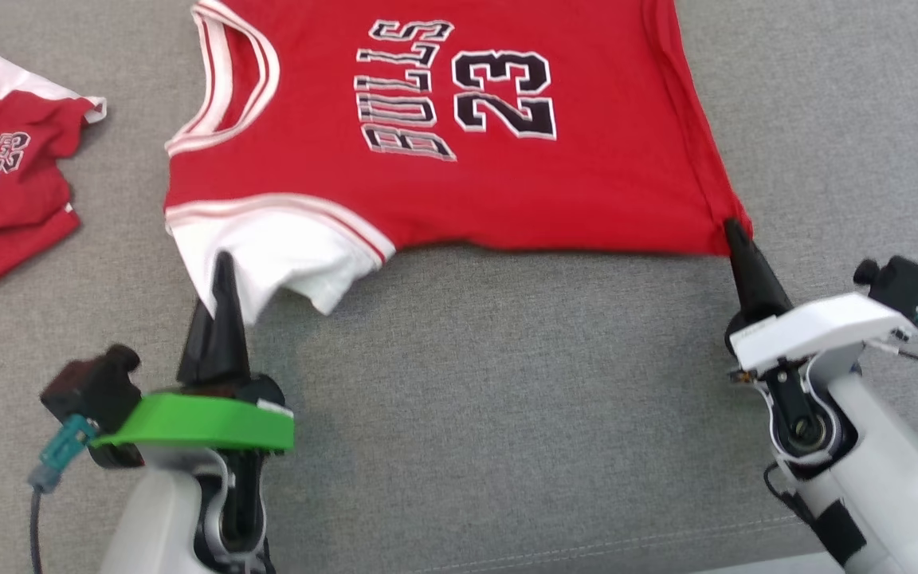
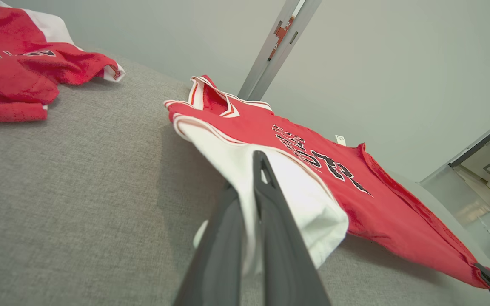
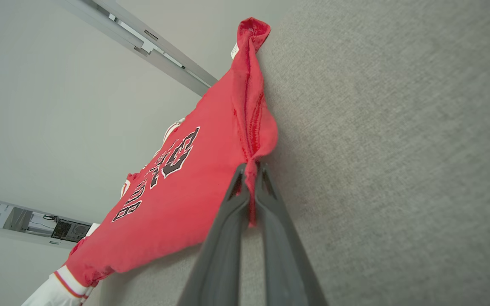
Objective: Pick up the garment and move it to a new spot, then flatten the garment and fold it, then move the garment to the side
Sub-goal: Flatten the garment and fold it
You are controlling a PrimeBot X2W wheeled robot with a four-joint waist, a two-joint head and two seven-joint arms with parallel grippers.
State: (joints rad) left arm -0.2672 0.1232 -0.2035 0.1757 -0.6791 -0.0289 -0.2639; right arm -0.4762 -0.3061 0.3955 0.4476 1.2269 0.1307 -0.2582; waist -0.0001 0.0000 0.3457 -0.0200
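Note:
The garment (image 1: 459, 119) is a red "BULLS 23" shirt with white sleeves, spread on the grey fabric surface (image 1: 507, 383), print up. My left gripper (image 1: 224, 267) is shut on its near white sleeve (image 2: 296, 191); in the left wrist view the cloth is pinched between the dark fingers (image 2: 270, 204). My right gripper (image 1: 734, 231) is shut on the near bottom corner of the red hem (image 3: 251, 170), where the cloth bunches between the fingertips. The shirt hangs taut between both grips, its near edge slightly lifted.
A second red and white garment (image 1: 5, 159) lies crumpled at the left edge of the surface. Bare grey fabric spans the foreground between my arms. A pale wall and a metal frame (image 2: 279, 46) stand beyond the surface's far edge.

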